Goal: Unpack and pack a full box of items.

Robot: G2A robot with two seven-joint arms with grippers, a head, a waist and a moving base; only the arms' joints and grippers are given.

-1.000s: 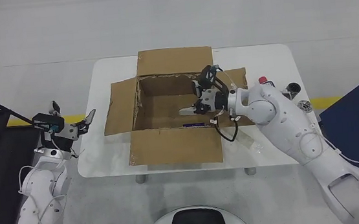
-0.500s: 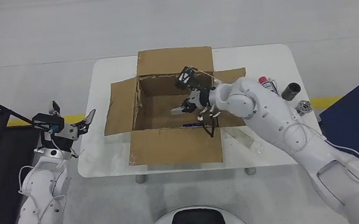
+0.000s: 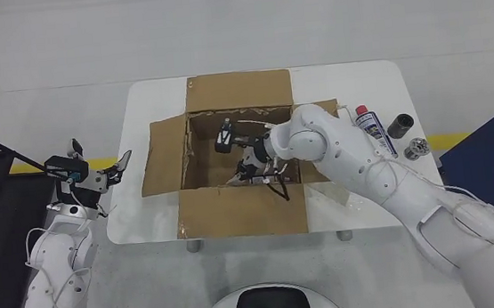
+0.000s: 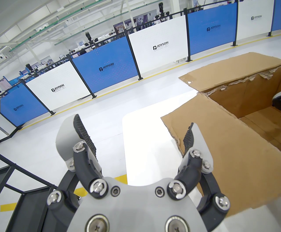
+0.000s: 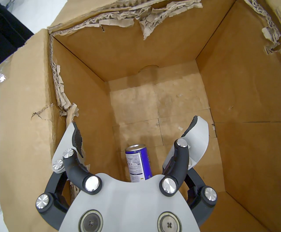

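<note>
White table [image 3: 142, 220] carries the box [image 3: 244, 211]; a blue can [image 5: 138, 161] lies inside, under the right gripper [image 5: 136, 128], jaws spread. Best to descend straight, centred on it. Left gripper [image 4: 134, 131] hangs open alongside.

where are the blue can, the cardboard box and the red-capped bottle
blue can [image 5: 138, 162]: right wrist view, on its labelled side
cardboard box [image 3: 243, 208]: top view, on its near flap
red-capped bottle [image 3: 375, 133]: top view, on its body
</note>
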